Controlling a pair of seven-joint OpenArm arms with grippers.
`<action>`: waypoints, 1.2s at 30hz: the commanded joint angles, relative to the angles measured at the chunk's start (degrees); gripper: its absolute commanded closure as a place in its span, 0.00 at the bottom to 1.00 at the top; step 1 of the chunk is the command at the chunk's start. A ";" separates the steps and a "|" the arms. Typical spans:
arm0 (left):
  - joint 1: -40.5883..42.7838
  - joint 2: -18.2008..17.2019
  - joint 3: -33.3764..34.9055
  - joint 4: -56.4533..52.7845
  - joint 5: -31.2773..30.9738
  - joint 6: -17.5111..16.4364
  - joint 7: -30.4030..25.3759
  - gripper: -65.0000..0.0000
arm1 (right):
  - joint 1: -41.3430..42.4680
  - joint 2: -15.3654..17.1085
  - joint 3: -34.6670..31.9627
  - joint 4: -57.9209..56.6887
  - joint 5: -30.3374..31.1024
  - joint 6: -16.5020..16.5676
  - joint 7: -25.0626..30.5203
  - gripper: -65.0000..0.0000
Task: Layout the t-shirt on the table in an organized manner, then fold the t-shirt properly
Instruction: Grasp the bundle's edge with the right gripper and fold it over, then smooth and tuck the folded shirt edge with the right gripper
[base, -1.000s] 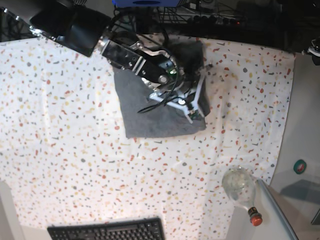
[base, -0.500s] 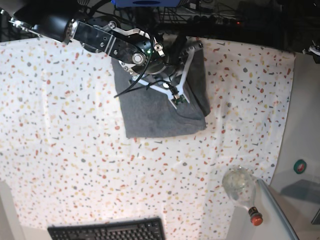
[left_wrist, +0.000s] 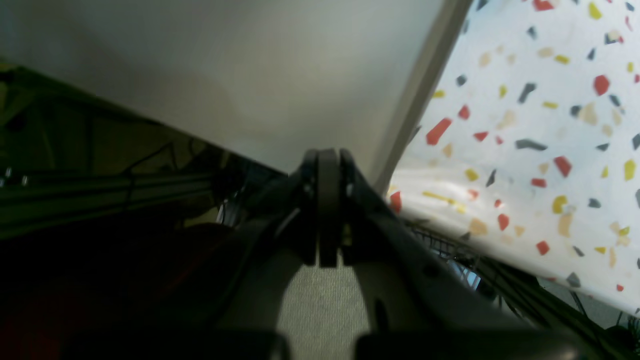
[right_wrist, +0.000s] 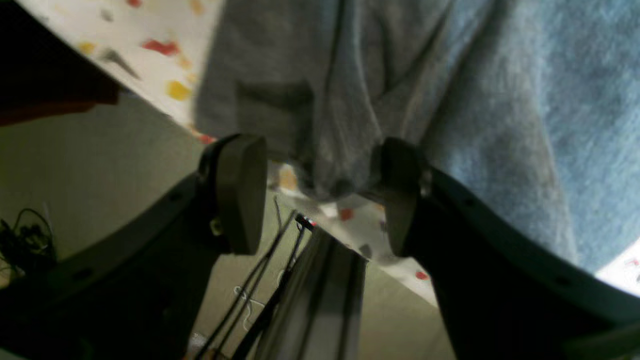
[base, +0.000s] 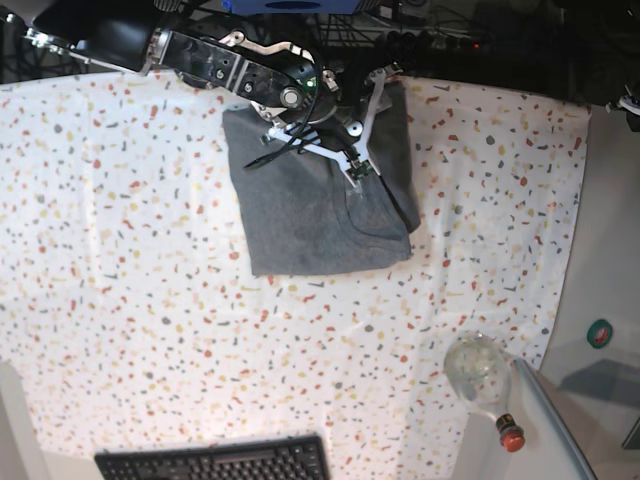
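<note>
The right arm (base: 215, 65) is built of black housings near its base and bare silver metal links further along, with round joint caps and a small green light near the wrist; a thin black cable (base: 275, 155) loops off its side; white struts frame the wrist, carrying a small green circuit board (base: 358, 172); the right gripper (right_wrist: 320, 192) has two dark, matte, curved fingers with small round screw holes, each ending in a thick rounded pad (right_wrist: 240, 192); the left gripper (left_wrist: 327, 215) shows the same dark moulded fingers, with flat black pads.
</note>
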 joint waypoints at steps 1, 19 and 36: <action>0.15 -1.36 -0.47 0.89 -0.60 0.01 -1.07 1.00 | 0.66 -0.49 0.28 1.03 0.03 -1.14 0.74 0.49; -0.11 -0.92 -0.38 0.89 -0.60 0.01 -1.07 1.00 | 1.54 -0.93 -2.62 -1.08 -0.06 -6.72 1.18 0.60; -0.46 -0.84 -0.38 0.89 -0.60 0.01 -1.07 1.00 | 1.28 0.74 -2.45 12.28 0.21 -6.72 -0.66 1.00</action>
